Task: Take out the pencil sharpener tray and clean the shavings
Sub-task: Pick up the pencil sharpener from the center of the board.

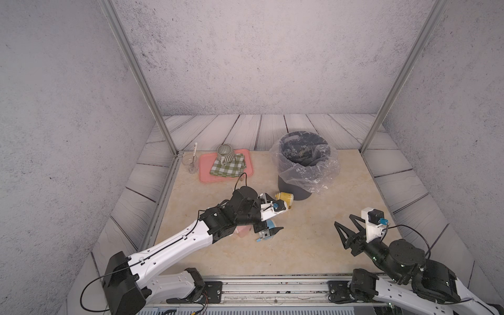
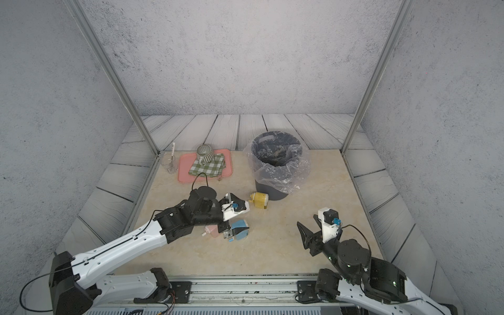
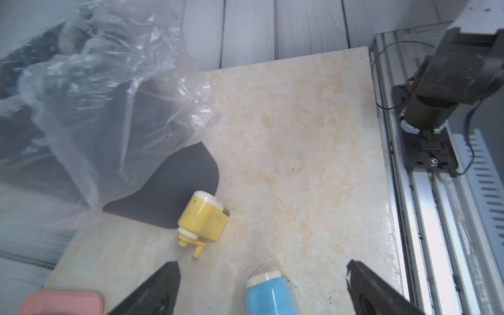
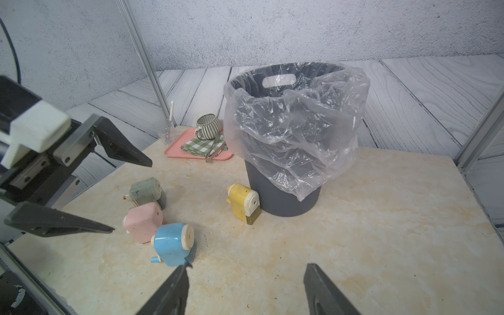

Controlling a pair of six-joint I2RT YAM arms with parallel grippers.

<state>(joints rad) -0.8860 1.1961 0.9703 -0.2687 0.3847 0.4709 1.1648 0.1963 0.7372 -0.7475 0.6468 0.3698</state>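
Take the worktop [image 1: 218, 259] as a clock with 12 at the back wall. The left gripper [image 3: 263, 264] hangs released, jaws wide either side of the blue sharpener [image 4: 173, 245], which lies just off centre toward 7. The right gripper [image 4: 246, 267] hovers at 4, also released and empty.

No shavings tray lies loose anywhere, so I judge each one is inside its sharpener and the step in hand is securing the blue one. Next, the left gripper should drop and clamp the blue body. The right can then cross over, pinch the tray, slide it out level, carry it above the bin [image 4: 283, 196] at 1 and tip it.

Count:
- **Sharpeners:** four. Blue, pink [image 4: 143, 222] just beside it at 9, green [image 4: 147, 192] beside the pink, yellow [image 4: 242, 203] by the bin's foot at its 7.
- **Bin:** one, with one liner [image 4: 294, 122].
- **At 11:** one pink tray [image 4: 174, 151] carrying one cloth [image 4: 199, 144], one mug [image 4: 208, 126] and one tongs [image 4: 215, 152].
- **Beside the pink tray:** one glass [image 4: 167, 136] holding one white stick [image 4: 171, 110]
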